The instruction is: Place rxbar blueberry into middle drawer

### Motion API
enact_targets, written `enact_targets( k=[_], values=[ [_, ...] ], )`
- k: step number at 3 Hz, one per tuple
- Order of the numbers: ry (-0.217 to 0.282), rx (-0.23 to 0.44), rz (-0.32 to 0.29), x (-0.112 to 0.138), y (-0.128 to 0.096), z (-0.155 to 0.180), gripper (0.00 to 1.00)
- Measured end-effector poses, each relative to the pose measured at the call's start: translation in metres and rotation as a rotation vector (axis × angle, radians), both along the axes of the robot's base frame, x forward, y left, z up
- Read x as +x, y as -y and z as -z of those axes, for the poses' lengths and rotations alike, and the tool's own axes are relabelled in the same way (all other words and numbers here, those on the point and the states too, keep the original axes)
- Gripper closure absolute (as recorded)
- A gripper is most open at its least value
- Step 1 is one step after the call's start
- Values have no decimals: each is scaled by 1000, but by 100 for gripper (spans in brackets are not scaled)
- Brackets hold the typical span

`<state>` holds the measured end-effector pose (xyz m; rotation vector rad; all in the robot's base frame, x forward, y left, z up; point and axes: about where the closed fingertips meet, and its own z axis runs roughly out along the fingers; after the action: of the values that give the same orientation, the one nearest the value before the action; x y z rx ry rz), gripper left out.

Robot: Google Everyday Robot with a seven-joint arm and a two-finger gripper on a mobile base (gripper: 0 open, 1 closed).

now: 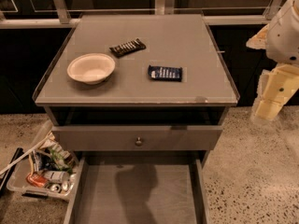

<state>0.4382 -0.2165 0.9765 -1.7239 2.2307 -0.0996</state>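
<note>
1. Gripper (pixel 273 94), cream-coloured, hangs at the picture's right edge beside the cabinet and off its top; it is open.
2. Grey cabinet (pixel 140 85) stands just left of the gripper.
3. Middle drawer (pixel 173 195) is pulled open, below and left of the gripper, its grey floor bare.
4. Clear bin (pixel 21 183) of cans and litter sits on the floor, far left of the gripper.
5. White bowl (pixel 91 68) rests on the cabinet top, well left of the gripper.
6. Rxbar blueberry (pixel 165 73) lies flat on the cabinet top, the item nearest the gripper.
7. Black-brown bar (pixel 127 47) lies behind it, farther left.
</note>
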Motion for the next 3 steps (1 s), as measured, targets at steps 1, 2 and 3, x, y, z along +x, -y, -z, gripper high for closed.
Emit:
enact_targets(
  k=[1,2,3],
  values=[
    [20,9,-8,3,-4,-3,0],
    [42,55,-42,16,-17,4,0],
    [54,136,-94,38,-35,13,0]
  ],
)
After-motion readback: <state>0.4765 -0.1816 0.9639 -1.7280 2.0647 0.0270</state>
